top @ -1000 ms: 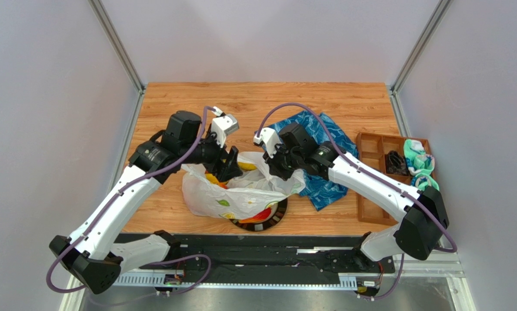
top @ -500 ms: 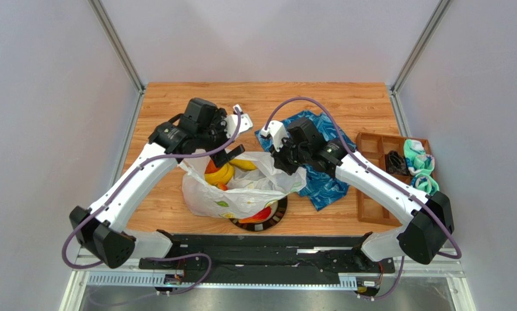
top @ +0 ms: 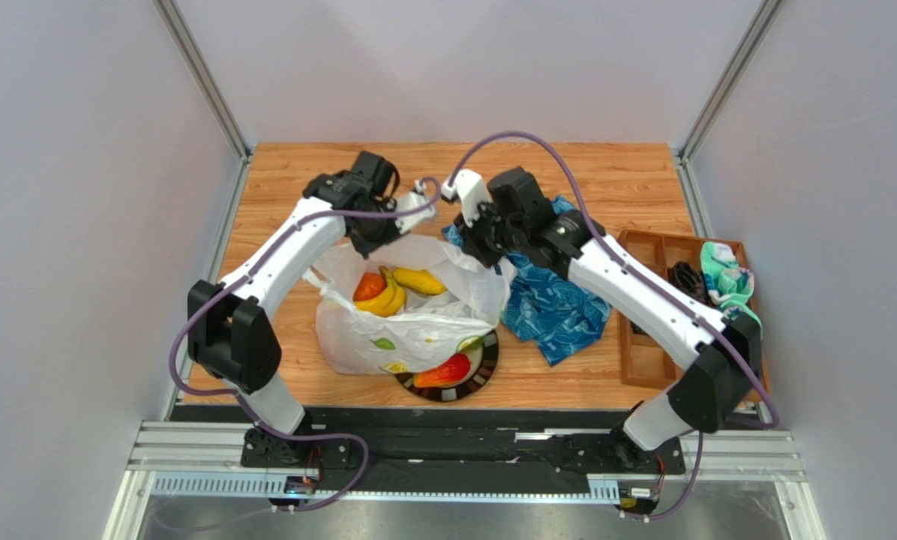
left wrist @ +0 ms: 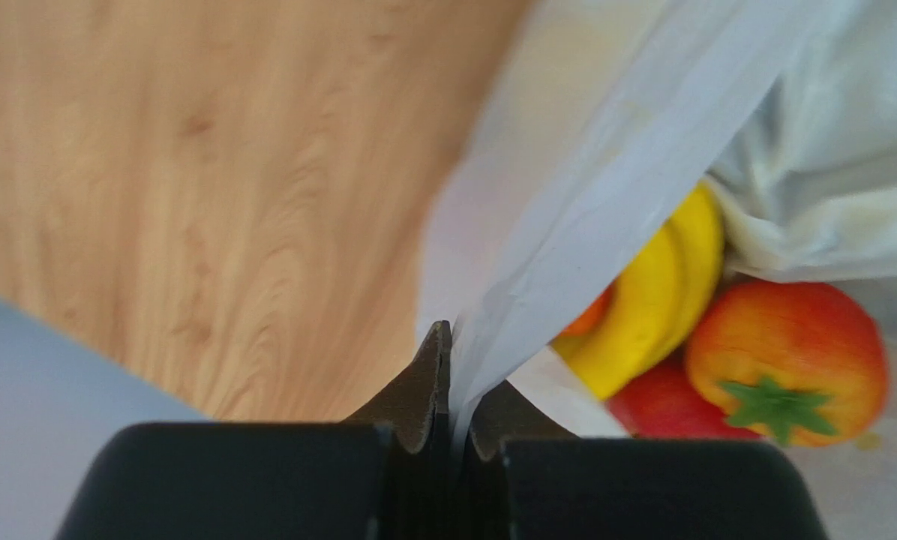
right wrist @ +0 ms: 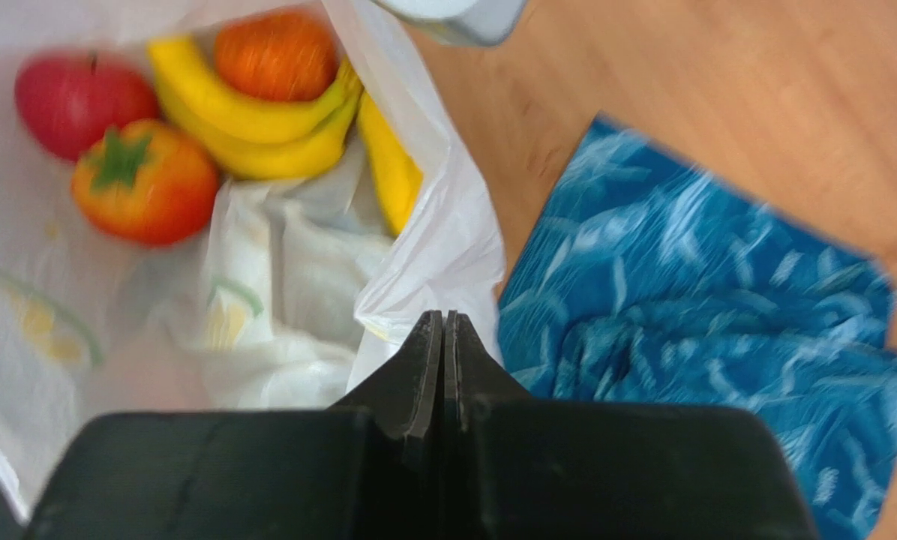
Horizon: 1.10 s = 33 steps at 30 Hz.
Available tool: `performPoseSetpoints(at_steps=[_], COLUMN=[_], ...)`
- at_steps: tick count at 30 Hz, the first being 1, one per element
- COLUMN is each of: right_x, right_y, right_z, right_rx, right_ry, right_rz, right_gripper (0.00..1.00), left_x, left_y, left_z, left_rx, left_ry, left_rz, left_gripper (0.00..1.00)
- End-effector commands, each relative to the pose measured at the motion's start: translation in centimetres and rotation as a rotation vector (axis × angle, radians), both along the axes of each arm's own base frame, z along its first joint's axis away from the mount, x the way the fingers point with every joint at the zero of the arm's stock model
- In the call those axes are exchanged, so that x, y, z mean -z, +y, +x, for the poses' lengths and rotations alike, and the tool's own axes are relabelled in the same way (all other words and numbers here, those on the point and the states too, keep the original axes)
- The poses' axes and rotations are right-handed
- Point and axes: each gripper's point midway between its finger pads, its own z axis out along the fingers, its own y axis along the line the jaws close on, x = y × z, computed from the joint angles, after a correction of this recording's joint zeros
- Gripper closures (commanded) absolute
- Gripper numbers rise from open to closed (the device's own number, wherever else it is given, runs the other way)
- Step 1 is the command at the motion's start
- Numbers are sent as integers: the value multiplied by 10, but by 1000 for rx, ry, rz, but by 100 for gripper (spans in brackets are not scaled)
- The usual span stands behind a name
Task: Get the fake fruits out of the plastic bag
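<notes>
Gaping at its far end, the plastic bag (top: 402,332) lay on the wooden table (top: 600,180), its near corner draped over a black-rimmed plate (top: 483,377); inside its mouth I could see the fake fruits (top: 383,290): a yellow banana bunch (top: 419,281), an orange one (right wrist: 275,54), a red round (right wrist: 76,99) and a red-orange fruit with a green star-shaped cap (right wrist: 143,180); a red-orange mango shape (top: 446,370) showed at the bag's near edge over the plate, though I could not tell whether it lay inside the film. The left gripper (left wrist: 453,360) was pinched tight on the bag's far-left rim, the film running up from between its tips; the right gripper (right wrist: 443,338) was likewise closed, its tips meeting on the bag's far-right rim. A blue patterned cloth (top: 549,304) lay just right of the bag, touching it; farther right of the bag stood a brown compartment tray (top: 641,338).
</notes>
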Motion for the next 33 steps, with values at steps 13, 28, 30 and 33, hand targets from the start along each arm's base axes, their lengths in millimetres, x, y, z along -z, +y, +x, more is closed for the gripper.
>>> performPoseSetpoints(at_steps=[13,28,30,33], right_x=[-105,-11,-23,-33], right_y=[62,51,50,46], right_z=[22,16,27,43], right_rx=[-15,75,93,130], right_ry=[-206,54,27,14], right_rz=[235,171,186,203], right_gripper=[100,100,100,100], left_x=[-195,-194,-213,-192], left_y=[16,-21,-40,-64], left_z=[-33,-88,-120,-150], left_rx=[-76,-42,83,186], left_ry=[-328,-263,-232,-81], left_rz=[-331,-600,-730,-735], left_gripper=[100,36,25,23])
